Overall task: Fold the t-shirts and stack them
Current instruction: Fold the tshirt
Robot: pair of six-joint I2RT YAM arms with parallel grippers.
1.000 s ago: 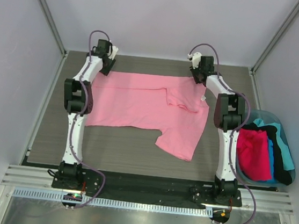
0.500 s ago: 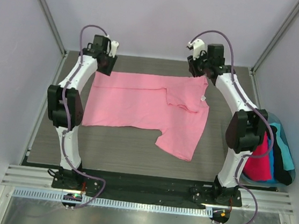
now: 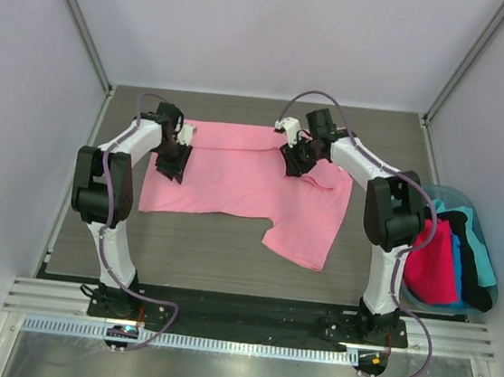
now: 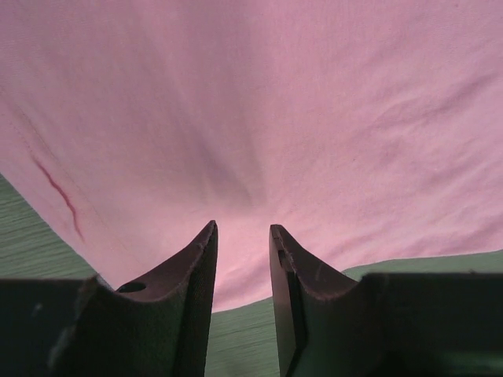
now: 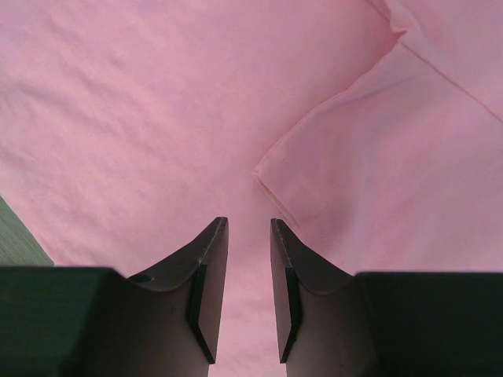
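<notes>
A light pink t-shirt lies spread on the dark table, with one sleeve folded in over its right part. My left gripper is open over the shirt's left end, jaws a little apart with nothing between them. In the left wrist view pink cloth fills the frame ahead and bare table shows under the fingers. My right gripper is open and empty over the shirt's upper middle, and in the right wrist view it sits just short of the folded sleeve's corner.
A light-blue tub stands at the right table edge beside the right arm. It holds a hot pink shirt, a black one and a teal one. Enclosure walls close in the table's left, back and right.
Both grippers left the shirt's far edge, rose, then came toward me and down over the cloth. The shirt lies much as before.
</notes>
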